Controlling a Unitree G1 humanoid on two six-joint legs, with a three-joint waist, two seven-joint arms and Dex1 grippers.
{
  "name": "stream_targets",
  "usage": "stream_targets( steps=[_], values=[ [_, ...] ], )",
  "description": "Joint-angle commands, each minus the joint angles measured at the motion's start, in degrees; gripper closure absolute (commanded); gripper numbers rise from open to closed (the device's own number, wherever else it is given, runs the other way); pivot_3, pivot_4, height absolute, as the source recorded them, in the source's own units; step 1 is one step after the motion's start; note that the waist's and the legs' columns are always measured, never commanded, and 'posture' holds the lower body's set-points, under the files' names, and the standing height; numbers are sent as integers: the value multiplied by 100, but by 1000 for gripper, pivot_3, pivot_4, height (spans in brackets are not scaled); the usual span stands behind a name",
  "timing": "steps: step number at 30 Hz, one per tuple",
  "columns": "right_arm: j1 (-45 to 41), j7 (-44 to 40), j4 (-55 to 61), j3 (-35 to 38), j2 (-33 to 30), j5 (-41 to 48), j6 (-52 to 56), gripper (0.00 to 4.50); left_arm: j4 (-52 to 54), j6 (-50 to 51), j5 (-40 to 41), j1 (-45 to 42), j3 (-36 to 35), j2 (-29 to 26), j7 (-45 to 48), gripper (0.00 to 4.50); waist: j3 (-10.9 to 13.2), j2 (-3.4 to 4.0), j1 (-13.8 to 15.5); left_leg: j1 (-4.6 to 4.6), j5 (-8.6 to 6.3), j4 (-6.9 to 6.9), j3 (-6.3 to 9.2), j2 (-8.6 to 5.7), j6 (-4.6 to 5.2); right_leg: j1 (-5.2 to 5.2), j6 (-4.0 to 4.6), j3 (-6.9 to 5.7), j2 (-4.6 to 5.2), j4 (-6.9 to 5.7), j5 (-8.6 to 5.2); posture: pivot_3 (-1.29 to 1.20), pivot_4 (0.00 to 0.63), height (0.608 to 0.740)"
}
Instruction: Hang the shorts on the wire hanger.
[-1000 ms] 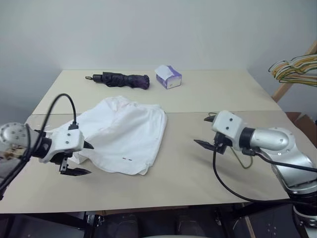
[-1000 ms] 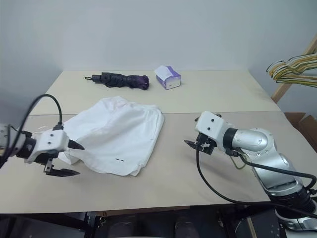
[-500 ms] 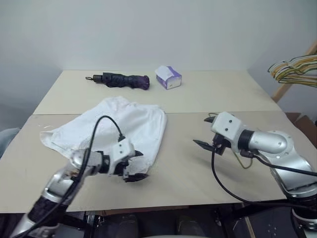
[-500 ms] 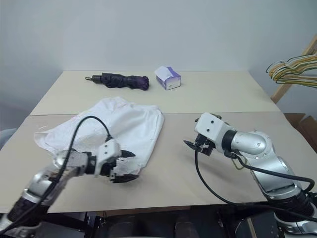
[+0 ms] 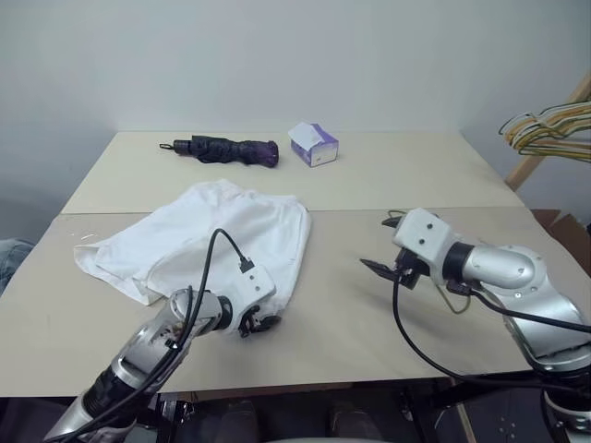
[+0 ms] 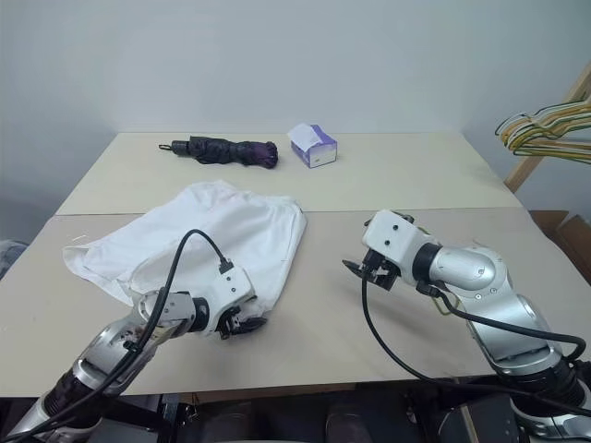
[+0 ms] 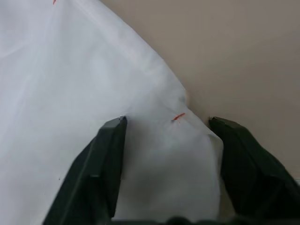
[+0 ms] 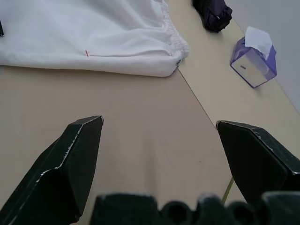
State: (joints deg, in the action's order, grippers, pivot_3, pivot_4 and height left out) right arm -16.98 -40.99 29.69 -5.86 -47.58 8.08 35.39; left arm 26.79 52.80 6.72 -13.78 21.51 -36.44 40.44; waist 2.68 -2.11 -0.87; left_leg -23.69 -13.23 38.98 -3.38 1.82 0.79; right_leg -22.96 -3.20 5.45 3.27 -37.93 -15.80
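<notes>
The shorts (image 5: 217, 245) lie flat on the table (image 5: 369, 189), long axis running from 8 o'clock to 2 o'clock, gathered waistband at the 2 o'clock end. The left gripper (image 5: 261, 322) sits at their 6 o'clock hem corner, fingers parted around the cloth, not yet pinched. The right gripper (image 5: 386, 247) hovers open at 3 o'clock, hiding most of the wire hanger (image 5: 454, 302).
</notes>
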Motion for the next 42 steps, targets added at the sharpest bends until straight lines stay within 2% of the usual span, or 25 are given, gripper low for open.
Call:
stream_targets(
  steps=[1,6,8,11,13,16,22,28,39,42],
  values=[
    [-128,29,-25,43,29,-100,-126,0,160,46,-81,-114,-16,-125,-66,2778,0,0,-2,0,0,0,0,0,0,0,0,0,0,0,0,3,0,740],
    [-222,39,-444,-308,165,-405,-437,0,147,-270,-26,38,-116,-447,124,4456,-2,0,-18,11,0,-3,-1,1,0,6,1,1,-1,1,0,17,0,740],
    [-386,76,-861,-606,374,-634,-719,0,194,-414,92,115,-273,-615,280,4482,-2,-1,-27,21,0,-5,-2,1,0,17,1,1,0,4,-1,24,0,740],
    [-751,148,-1588,-1095,718,-1122,-1283,0,409,-813,699,337,-744,-980,1024,4482,-2,-1,-75,42,0,-9,-3,3,0,38,3,-1,-1,10,-1,30,0,740],
    [-1067,170,-2120,-1404,959,-1443,-1755,0,602,-1295,1160,615,-1240,-1357,1696,4482,-1,1,-103,45,0,-13,-5,5,-1,34,6,-1,0,9,-3,40,0,740],
    [-1473,137,-2957,-1773,1264,-1802,-2575,0,689,-1457,1696,892,-2097,-1774,2193,4482,-1,1,-120,42,0,-17,-4,6,-2,35,8,-4,2,12,-4,64,0,740],
    [-2123,326,-4826,-2366,1668,-2589,-4483,0,499,-1913,1942,1667,-3582,-2538,2898,4482,0,2,-105,56,0,-19,-1,5,-1,53,7,-11,4,22,-4,119,0,740],
    [-2953,702,-6545,-2383,2425,-2766,-5813,0,665,-2036,2278,2356,-4804,-2718,3526,4482,2,6,-75,61,0,-24,-1,10,-3,52,11,-13,3,16,-4,161,0,740],
    [-4005,1518,-8897,-2768,3226,-3674,-7401,0,957,-1973,2353,3077,-5758,-2709,3771,4482,3,8,107,89,9,-50,-1,8,-22,63,24,-18,8,6,-10,230,0,740],
    [-4099,1593,-9275,-2831,3326,-3850,-7585,594,1014,-1934,2355,3192,-5895,-2682,3768,4500,3,8,151,93,13,-66,-1,8,-27,60,30,-18,8,6,-13,247,0,740]
  ],
)
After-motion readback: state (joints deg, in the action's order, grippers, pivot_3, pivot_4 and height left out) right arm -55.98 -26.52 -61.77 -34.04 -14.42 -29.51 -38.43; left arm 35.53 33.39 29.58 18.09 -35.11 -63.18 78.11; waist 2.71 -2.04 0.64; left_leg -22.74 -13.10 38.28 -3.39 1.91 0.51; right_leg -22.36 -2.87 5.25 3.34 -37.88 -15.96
